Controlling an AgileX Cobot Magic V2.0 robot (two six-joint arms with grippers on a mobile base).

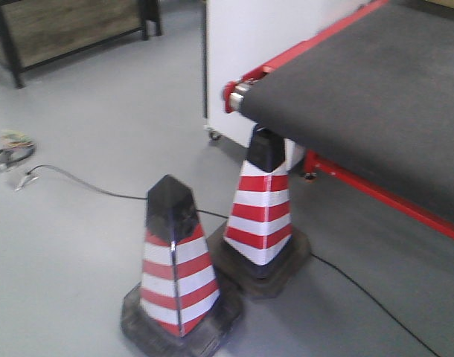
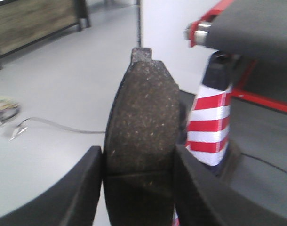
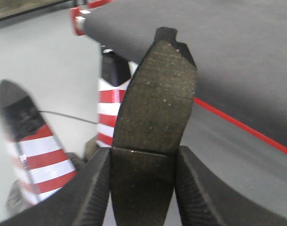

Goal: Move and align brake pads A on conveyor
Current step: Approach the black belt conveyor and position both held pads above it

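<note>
A: Near field?
B: Left gripper [image 2: 136, 157] clamped on first brake pad [image 2: 141, 117], upright; right gripper [image 3: 143, 160] clamped on second brake pad [image 3: 155, 103]. Both pads held in air, off the conveyor [image 1: 376, 89].
A: Room?
B: Grey floor [image 1: 78, 126]; near striped cone [image 1: 178, 260] and far striped cone [image 1: 260, 212] by the conveyor's left end, cable [image 1: 85, 184] lying leftward; white cabinet [image 1: 286, 30] and wooden bench [image 1: 63, 26] farthest.

No text, label, brand or number can be read in any view; the cones [image 1: 178, 260] bear only red and white stripes.
</note>
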